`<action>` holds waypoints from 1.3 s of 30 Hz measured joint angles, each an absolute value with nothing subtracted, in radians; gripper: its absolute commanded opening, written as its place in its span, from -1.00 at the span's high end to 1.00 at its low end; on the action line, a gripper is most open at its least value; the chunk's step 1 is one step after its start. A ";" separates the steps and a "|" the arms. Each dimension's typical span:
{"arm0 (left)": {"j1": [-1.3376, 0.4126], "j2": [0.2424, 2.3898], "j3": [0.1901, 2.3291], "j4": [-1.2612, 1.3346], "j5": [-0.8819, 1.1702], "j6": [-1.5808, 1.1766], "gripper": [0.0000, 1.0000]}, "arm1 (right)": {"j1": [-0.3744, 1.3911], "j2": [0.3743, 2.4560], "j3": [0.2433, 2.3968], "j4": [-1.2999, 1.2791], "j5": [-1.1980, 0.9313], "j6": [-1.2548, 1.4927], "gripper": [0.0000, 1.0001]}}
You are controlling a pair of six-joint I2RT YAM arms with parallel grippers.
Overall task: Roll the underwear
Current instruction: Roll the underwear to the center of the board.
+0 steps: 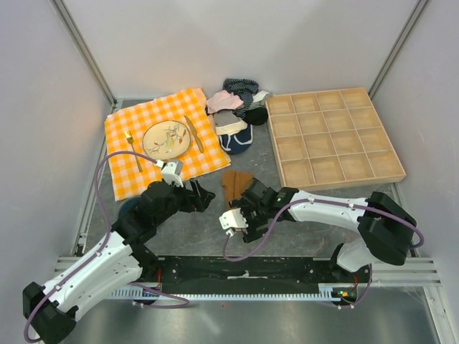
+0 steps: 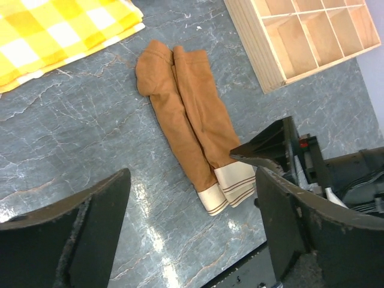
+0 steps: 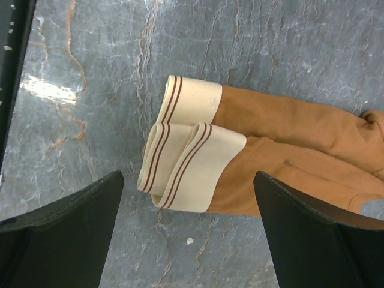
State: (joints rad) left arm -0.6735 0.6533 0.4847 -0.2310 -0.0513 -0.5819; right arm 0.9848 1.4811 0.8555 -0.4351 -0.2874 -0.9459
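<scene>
The underwear [image 1: 234, 185] is rust-brown with a cream striped waistband, folded into a long narrow strip flat on the grey table. In the left wrist view it [image 2: 189, 120] runs from upper left to its waistband end at lower right. In the right wrist view the waistband [image 3: 186, 165] lies between and just beyond the open fingers. My right gripper [image 1: 240, 215] is open, empty, and hovers over the waistband end [image 3: 187, 240]. My left gripper [image 1: 202, 195] is open and empty, to the left of the strip [image 2: 192, 240].
An orange checked cloth [image 1: 143, 161] with a plate [image 1: 166, 138], fork and knife lies at back left. A heap of other garments [image 1: 237, 107] sits behind the underwear. A wooden compartment tray [image 1: 333, 136] stands at right.
</scene>
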 measured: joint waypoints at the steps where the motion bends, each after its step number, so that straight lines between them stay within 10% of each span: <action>1: -0.673 0.645 0.484 -0.234 -0.053 -0.582 -0.88 | 0.997 1.488 0.851 -0.415 -0.271 -0.944 -0.96; 21: -0.673 0.535 0.421 -0.245 -0.080 -0.582 -0.90 | 1.064 1.600 0.810 -0.189 -0.123 -0.851 0.31; 39: -0.778 0.276 0.167 0.003 -0.079 -0.516 -0.80 | 0.923 1.698 0.994 -0.478 -0.421 -0.878 0.71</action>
State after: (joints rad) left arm -0.7784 0.2756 0.1673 0.0029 -0.0788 -0.5159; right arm 0.9234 1.6978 0.9939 -0.4782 -0.4206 -0.8780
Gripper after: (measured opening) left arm 0.906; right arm 0.272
